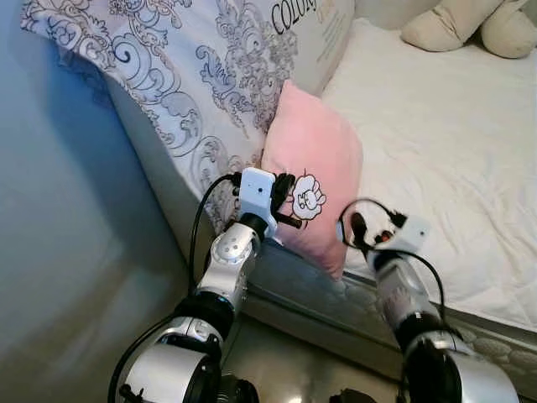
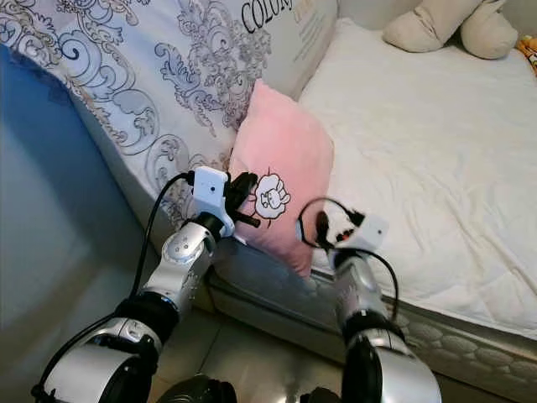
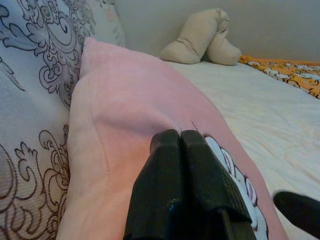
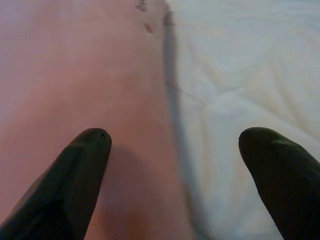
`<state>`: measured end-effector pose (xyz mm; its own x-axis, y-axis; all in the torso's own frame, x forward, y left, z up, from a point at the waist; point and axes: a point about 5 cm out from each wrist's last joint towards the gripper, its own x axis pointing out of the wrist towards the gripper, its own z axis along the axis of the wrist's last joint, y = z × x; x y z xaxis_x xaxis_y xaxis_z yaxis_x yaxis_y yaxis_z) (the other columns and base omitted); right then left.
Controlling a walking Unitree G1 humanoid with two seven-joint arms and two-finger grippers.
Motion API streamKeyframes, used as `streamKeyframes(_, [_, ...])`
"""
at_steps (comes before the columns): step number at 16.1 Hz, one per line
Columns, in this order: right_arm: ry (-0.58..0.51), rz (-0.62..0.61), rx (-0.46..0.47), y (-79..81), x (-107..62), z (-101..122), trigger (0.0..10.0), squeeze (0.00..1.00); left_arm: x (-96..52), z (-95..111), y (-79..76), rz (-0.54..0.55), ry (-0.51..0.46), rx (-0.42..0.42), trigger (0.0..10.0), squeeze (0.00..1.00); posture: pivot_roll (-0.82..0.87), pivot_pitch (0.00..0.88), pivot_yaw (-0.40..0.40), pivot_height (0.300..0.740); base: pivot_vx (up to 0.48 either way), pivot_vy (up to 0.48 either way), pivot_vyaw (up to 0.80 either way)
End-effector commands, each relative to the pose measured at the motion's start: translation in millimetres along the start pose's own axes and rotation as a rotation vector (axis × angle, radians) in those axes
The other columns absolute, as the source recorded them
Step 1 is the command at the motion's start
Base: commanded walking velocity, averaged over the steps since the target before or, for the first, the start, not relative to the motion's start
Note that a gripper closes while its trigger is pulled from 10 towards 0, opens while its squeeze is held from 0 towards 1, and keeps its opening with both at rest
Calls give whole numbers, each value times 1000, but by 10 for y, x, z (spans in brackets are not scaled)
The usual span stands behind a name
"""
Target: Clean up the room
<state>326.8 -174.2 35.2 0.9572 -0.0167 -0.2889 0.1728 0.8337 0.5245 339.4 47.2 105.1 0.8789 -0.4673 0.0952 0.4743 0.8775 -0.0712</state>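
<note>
The left gripper (image 3: 181, 137) has its fingers pressed together against the pink pillow (image 1: 315, 155), which leans on the bed (image 1: 436, 143) edge. Just beside it, the right gripper (image 4: 172, 145) is spread wide at the pillow's lower corner, over the white sheet.

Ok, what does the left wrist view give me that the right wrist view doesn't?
Left wrist view: the left gripper shut, tips against the pillow, the patterned duvet beside it, a beige plush and an orange cloth further along the bed. Right wrist view: the right gripper open wide, straddling the pillow's edge. Both: the pillow and the white sheet.
</note>
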Motion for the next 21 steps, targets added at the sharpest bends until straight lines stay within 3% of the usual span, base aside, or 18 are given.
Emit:
streamKeyframes(1, [36,12,54,50,8,-66,10000,1000,15,41,-62,-24,-23,3,10000,0,-52,0,72,714,0,0,0])
streamKeyframes(5, [125,50,148,255,52,-182,10000,1000,-5,36,-36,-18,-20,7,10000,0,-27,0,64,714,0,0,0])
streamKeyframes(6, [158,32,181,286,50,-236,10000,0,-10,31,-28,-13,-16,7,10000,0,-20,0,61,714,0,0,0])
streamKeyframes(12, [264,-22,269,294,0,-424,10000,0,-16,41,7,9,-11,6,10000,0,1,0,43,714,0,0,0])
streamKeyframes(14, [294,19,257,362,-6,-467,10000,0,-12,49,1,9,-12,4,10000,0,4,0,45,714,0,0,0])
streamKeyframes(16, [290,87,191,452,11,-451,10000,0,-4,60,5,10,-13,4,10000,0,3,0,46,714,0,0,0])
streamKeyframes(19, [251,169,-156,544,32,-405,10000,0,8,76,14,12,-13,4,10000,0,-2,0,50,714,0,0,0])
streamKeyframes(20, [242,176,-237,545,31,-401,10000,0,15,86,12,13,-15,4,10000,0,-3,0,49,714,0,0,0])
streamKeyframes(21, [237,174,-251,541,31,-399,10000,0,20,91,11,13,-16,2,10000,0,-5,0,49,714,0,0,0])
